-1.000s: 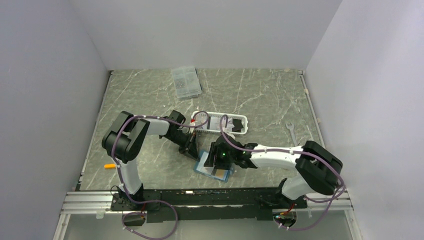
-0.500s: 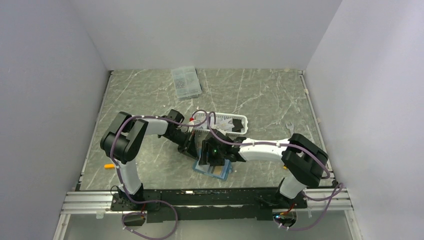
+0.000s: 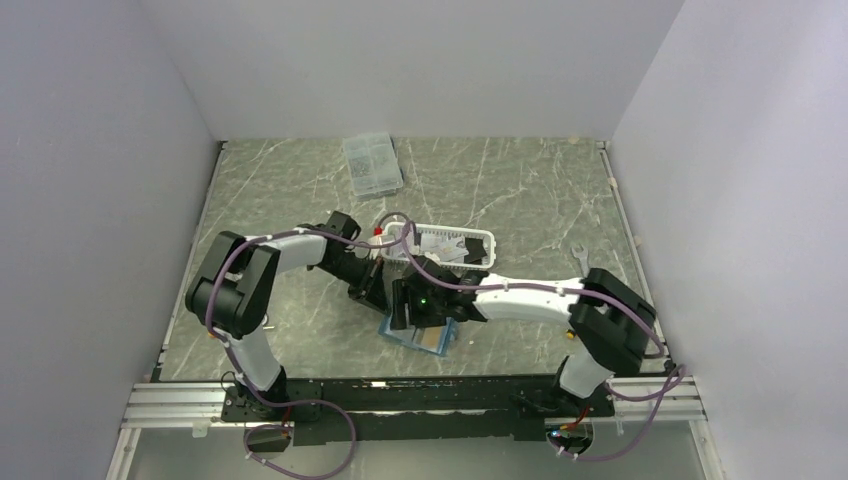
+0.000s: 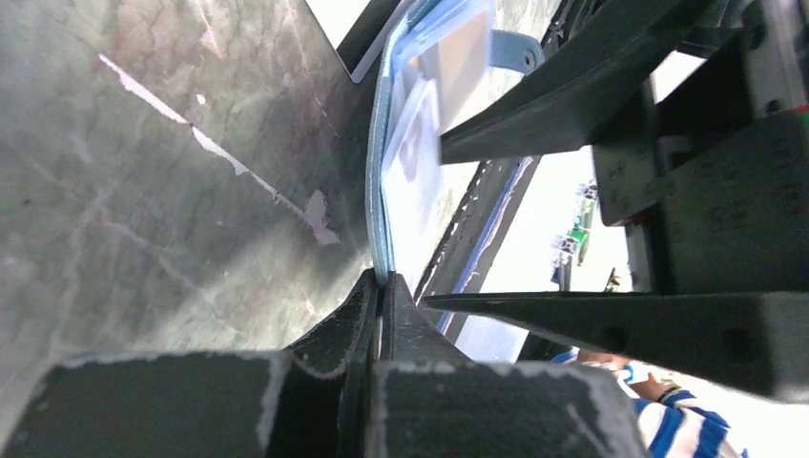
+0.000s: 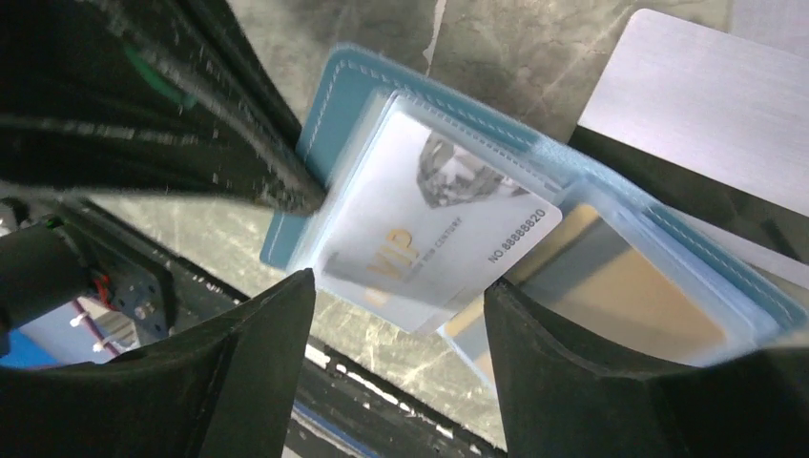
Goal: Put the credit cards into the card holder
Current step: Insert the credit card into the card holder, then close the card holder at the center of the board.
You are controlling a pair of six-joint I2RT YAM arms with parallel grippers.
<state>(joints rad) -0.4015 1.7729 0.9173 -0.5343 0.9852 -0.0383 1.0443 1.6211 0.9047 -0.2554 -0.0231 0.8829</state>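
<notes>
The teal-blue card holder (image 3: 420,336) lies open near the table's front edge. My left gripper (image 4: 383,279) is shut on its edge, also seen from above (image 3: 372,292). A pale grey VIP card (image 5: 429,229) sits partly in a left-hand slot and sticks out toward my right gripper (image 5: 399,283). That gripper is open, one finger on each side of the card's near corner. A yellow-gold card (image 5: 620,286) sits in the holder's right-hand slot. Another plain grey card (image 5: 706,105) lies past the holder's far edge. From above, my right gripper (image 3: 412,310) covers part of the holder.
A white slatted basket (image 3: 455,245) stands just behind both grippers. A clear compartment box (image 3: 372,163) is at the back. A wrench (image 3: 581,262) lies to the right. The black rail (image 3: 400,395) runs along the table's front edge.
My right gripper has moved left over the card holder and opened wider. The left arm and the holder have shifted slightly left and back.
</notes>
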